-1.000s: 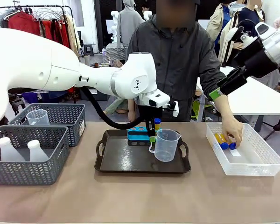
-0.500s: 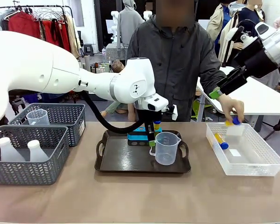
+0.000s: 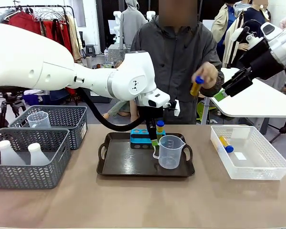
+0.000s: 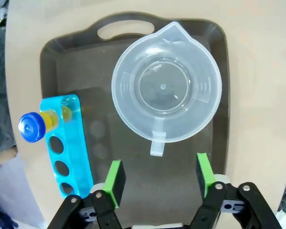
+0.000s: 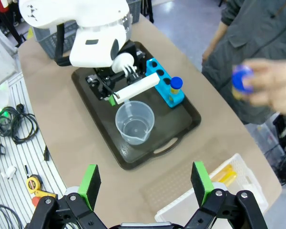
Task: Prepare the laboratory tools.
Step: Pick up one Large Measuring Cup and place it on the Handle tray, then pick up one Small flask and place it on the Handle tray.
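Jaws of the left gripper (image 3: 154, 138) stand apart and empty in the front view, close at 9 o'clock of the jug (image 3: 170, 151) on the tray (image 3: 133, 164). The rack (image 3: 142, 138), with one capped tube (image 3: 160, 125), sits just behind. A person's hand (image 3: 206, 74) holds a second tube (image 3: 197, 87) up above the table.

From the left wrist, the fingers (image 4: 115, 177) are spread. The jug's handle lies just at 12 o'clock of the gap, untouched, and the rack at 10 o'clock.

From the right wrist, the right gripper (image 5: 145, 186) gapes wide and empty, with the jug at 12 o'clock, well apart.
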You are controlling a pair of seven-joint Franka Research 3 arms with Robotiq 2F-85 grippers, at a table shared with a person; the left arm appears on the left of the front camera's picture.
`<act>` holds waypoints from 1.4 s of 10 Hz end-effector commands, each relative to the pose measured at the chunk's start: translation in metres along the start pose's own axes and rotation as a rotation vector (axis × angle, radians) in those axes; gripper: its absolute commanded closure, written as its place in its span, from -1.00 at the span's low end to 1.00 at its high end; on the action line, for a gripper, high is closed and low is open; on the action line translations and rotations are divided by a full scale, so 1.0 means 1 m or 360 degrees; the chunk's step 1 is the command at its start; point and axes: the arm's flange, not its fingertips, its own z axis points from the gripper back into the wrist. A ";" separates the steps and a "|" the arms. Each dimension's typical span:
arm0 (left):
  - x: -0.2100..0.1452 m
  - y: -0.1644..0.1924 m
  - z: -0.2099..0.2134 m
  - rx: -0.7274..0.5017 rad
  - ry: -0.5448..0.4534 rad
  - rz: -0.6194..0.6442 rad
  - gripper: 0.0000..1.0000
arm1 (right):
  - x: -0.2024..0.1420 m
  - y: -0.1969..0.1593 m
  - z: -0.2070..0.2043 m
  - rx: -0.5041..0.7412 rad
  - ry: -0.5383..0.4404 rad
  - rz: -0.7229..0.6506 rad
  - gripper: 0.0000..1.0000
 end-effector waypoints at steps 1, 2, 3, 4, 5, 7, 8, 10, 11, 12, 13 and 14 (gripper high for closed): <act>-0.015 -0.012 0.012 0.0035 -0.0046 -0.0021 -1.00 | -0.002 0.000 0.000 0.0037 -0.0048 0.0010 -1.00; -0.015 -0.018 0.021 0.0051 -0.0049 -0.0009 -1.00 | -0.002 0.000 0.000 0.0037 -0.0048 0.0010 -1.00; -0.019 -0.020 0.030 0.0038 -0.0049 0.0001 -1.00 | -0.002 0.000 0.000 0.0037 -0.0048 0.0010 -1.00; -0.019 -0.019 0.037 0.0019 -0.0007 -0.0015 -1.00 | -0.002 0.000 0.000 0.0037 -0.0048 0.0010 -1.00; -0.017 -0.022 0.044 0.0033 0.0002 -0.0009 -1.00 | -0.002 0.000 0.000 0.0037 -0.0048 0.0010 -1.00; -0.019 -0.020 0.053 0.0042 0.0002 0.0028 -1.00 | -0.002 0.000 0.000 0.0037 -0.0048 0.0010 -1.00; -0.008 -0.014 0.045 0.0055 0.0006 0.0012 -1.00 | -0.002 0.000 0.000 0.0037 -0.0048 0.0010 -1.00; -0.008 -0.014 0.045 0.0055 0.0006 0.0012 -1.00 | -0.002 0.000 0.000 0.0037 -0.0048 0.0010 -1.00; -0.008 -0.014 0.045 0.0055 0.0006 0.0012 -1.00 | -0.002 0.000 0.000 0.0037 -0.0048 0.0010 -1.00; -0.008 -0.014 0.045 0.0055 0.0006 0.0012 -1.00 | -0.002 0.000 0.000 0.0037 -0.0048 0.0010 -1.00; -0.008 -0.014 0.045 0.0055 0.0006 0.0012 -1.00 | -0.002 0.000 0.000 0.0037 -0.0048 0.0010 -1.00; -0.006 -0.015 0.042 0.0042 0.0013 0.0009 -1.00 | -0.002 0.000 0.000 0.0037 -0.0048 0.0010 -1.00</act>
